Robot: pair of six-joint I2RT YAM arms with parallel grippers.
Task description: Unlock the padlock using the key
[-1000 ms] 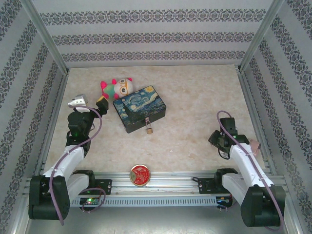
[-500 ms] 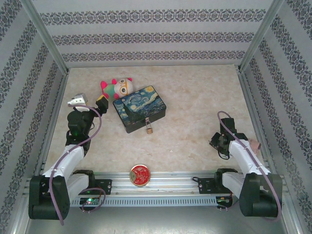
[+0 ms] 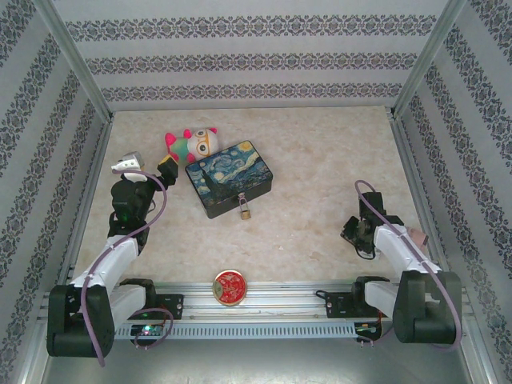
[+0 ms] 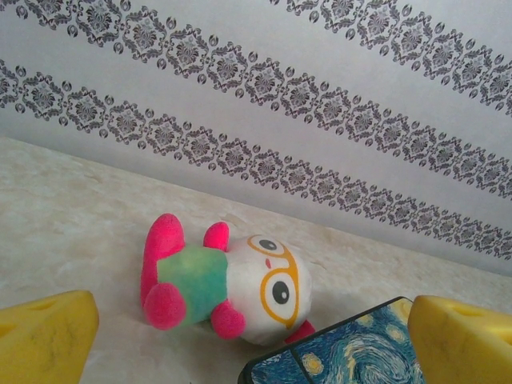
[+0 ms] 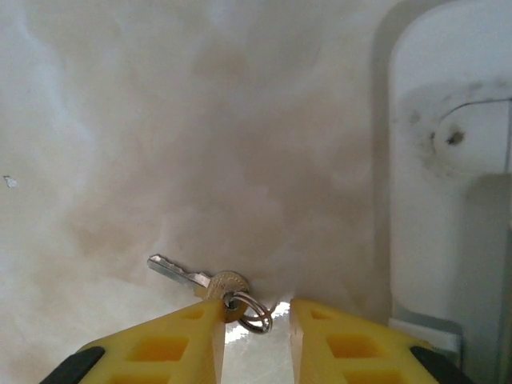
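Near the right edge of the table (image 3: 320, 160), toward its near corner, the key (image 5: 196, 278) is laid flat on the marbled beige surface. Its thin silvery blade is pointed away from the right gripper (image 5: 256, 340), and a small wire ring (image 5: 254, 310) is threaded through its rounded brass-toned head. The blunt yellow fingers (image 5: 176, 344) are drawn close, a narrow gap being left between them. The ring is seen in that gap, and the head is met by one fingertip, though real contact cannot be told from this angle. From above, the right gripper (image 3: 352, 232) is seen pointed down at that spot.

The padlock (image 3: 245, 210), small, brass and boxy, is hung at the near side of a rectangular painted tin (image 3: 230, 178) lying left of the table's middle. A broad stretch of bare surface is left between the tin and the right edge, and the far right corner is likewise unoccupied.

A soft plush toy (image 4: 228, 280), pink, green and white, is laid just beyond the tin's far left corner. The left gripper (image 3: 146, 166) is held near the left edge with its jaws spread fully apart, facing the toy and the tin's corner (image 4: 344, 352). A round red tin (image 3: 229, 286) is set on the ribbed metal rail (image 3: 280, 290) at the near edge. Patterned walls (image 3: 240, 64) close the table on three sides.
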